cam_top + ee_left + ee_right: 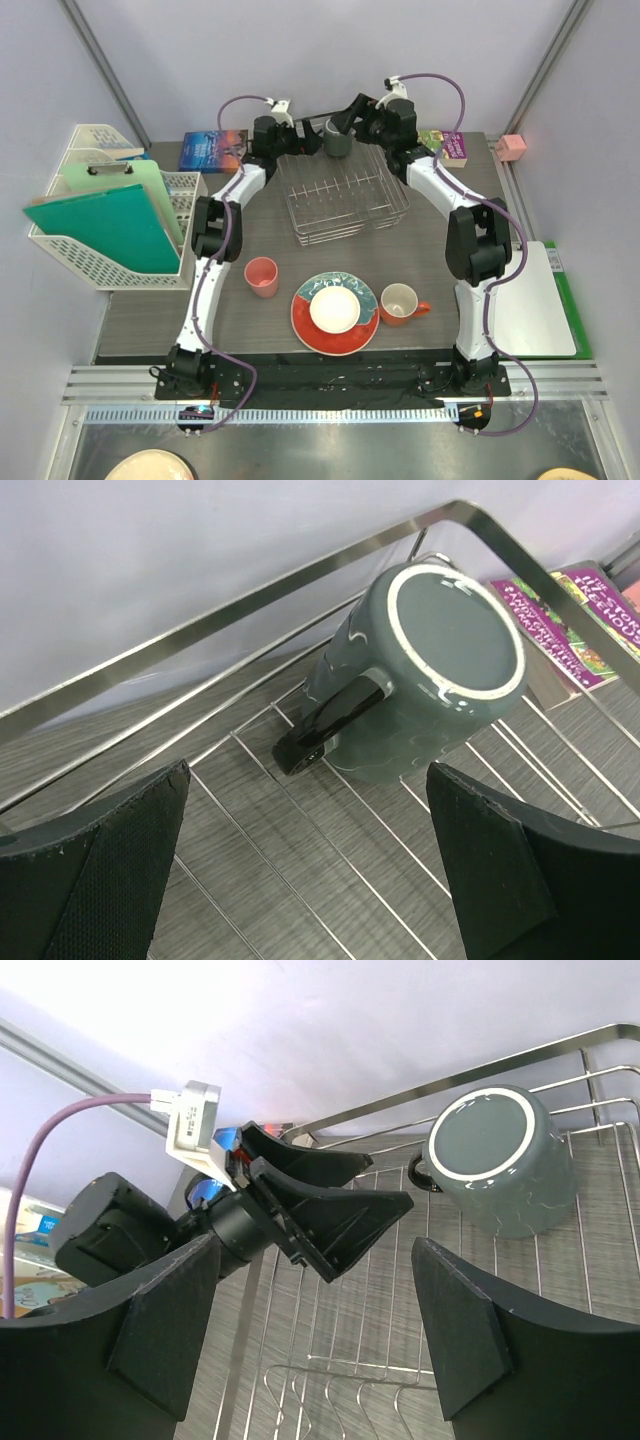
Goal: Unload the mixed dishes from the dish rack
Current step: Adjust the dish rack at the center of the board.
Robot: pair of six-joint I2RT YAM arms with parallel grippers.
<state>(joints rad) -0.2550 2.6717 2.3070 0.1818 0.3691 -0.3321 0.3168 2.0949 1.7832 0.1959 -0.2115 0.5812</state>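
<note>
Glossy dark grey mug (420,680), shiny metal-wire dish rack (250,603)

Out at the far end of the dish rack (345,200), the left claw (313,123) and right claw (352,112) flank the dark grey mug (338,143). Nearer the arms, the desk (150,320) holds a pink cup (262,276), a red and teal plate (305,325) carrying a small bowl (335,309), and an orange mug (400,302).

Both arms rise from their bases at the bottom of the top view, elbows bowed outward, and the wrists turn in to face each other at upper centre. The left gripper (306,126) has its jaws spread wide and grips nothing. The right gripper (349,117) is likewise parted and free. The two are near each other but apart.
</note>
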